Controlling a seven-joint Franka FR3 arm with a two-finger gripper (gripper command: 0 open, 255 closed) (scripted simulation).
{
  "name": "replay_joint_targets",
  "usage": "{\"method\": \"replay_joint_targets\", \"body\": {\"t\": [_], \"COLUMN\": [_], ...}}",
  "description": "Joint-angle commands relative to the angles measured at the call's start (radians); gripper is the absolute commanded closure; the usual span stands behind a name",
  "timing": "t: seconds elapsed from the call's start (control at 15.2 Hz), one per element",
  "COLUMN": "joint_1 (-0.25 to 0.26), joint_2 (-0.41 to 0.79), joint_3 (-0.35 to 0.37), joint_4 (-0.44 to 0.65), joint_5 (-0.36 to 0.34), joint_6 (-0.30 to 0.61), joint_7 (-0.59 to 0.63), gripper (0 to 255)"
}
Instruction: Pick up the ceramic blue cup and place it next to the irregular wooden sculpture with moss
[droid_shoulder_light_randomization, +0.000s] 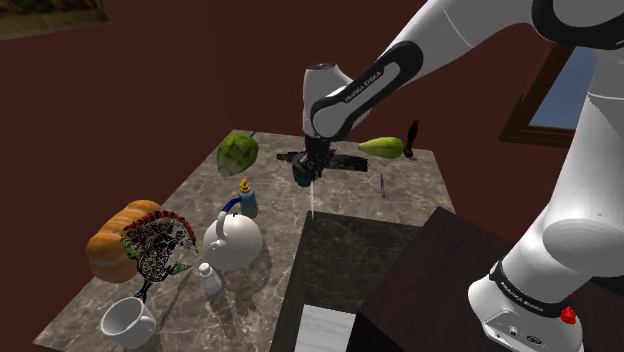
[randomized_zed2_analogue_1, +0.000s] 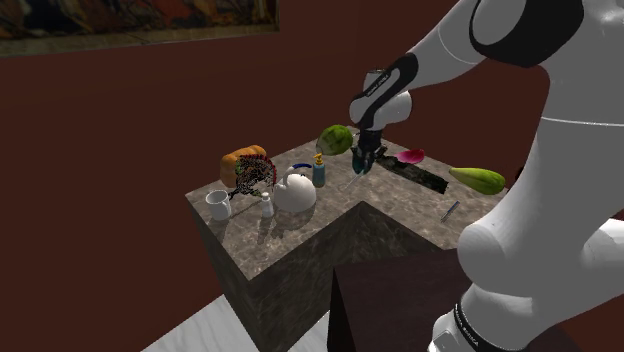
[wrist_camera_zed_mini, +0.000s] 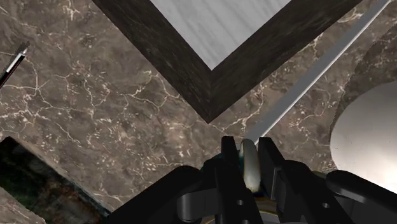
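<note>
Gripper (wrist_camera_zed_mini: 249, 146): my two fingers are clamped on the rim of the cup (wrist_camera_zed_mini: 249, 167), one finger on each side of the wall. The rim reads pale between the pads, and a bluish body shows under my hand in the shoulder view.

Cup position: it hangs from my fingers, raised off the marble counter (droid_shoulder_light_randomization: 405, 195) and touching nothing else. It is over the counter's inner corner, near the sculpture but not set down.

Sculpture (droid_shoulder_light_randomization: 338, 161): a dark, flat, elongated piece with green patches. It lies on the counter just behind my hand in the shoulder view, and to the right of my hand in the second exterior view.

Other items on the counter:
- A yellow-green fruit (droid_shoulder_light_randomization: 381, 147) lies past the sculpture, with a thin pen (droid_shoulder_light_randomization: 382, 184) nearer the stand.
- A round green vegetable (droid_shoulder_light_randomization: 238, 152) sits at the far edge.
- A small blue bottle with a yellow top (droid_shoulder_light_randomization: 246, 200) stands beside a white teapot (droid_shoulder_light_randomization: 232, 240).
- A loaf of bread (droid_shoulder_light_randomization: 115, 245) and a white cup (droid_shoulder_light_randomization: 127, 320) are at the shoulder view's lower left, well apart from my hand.
</note>
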Motion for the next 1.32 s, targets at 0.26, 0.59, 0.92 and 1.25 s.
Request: {"method": "replay_joint_targets", "body": {"t": [0.26,0.59,0.92,1.25], "joint_1": [-0.09,-0.161,-0.227,-0.263], "joint_2": [0.058,0.117,0.195,0.264], "joint_3": [-0.042,-0.071,-0.094,-0.107], "joint_4": [0.083,0.178,0.304,0.389], "joint_5": [0.014,0.026,0.037,0.04], "joint_6": [-0.02,-0.052,-0.098,-0.112], "joint_7": [-0.148,-0.259,-0.362,-0.415], "gripper": [255,255,255,255]}}
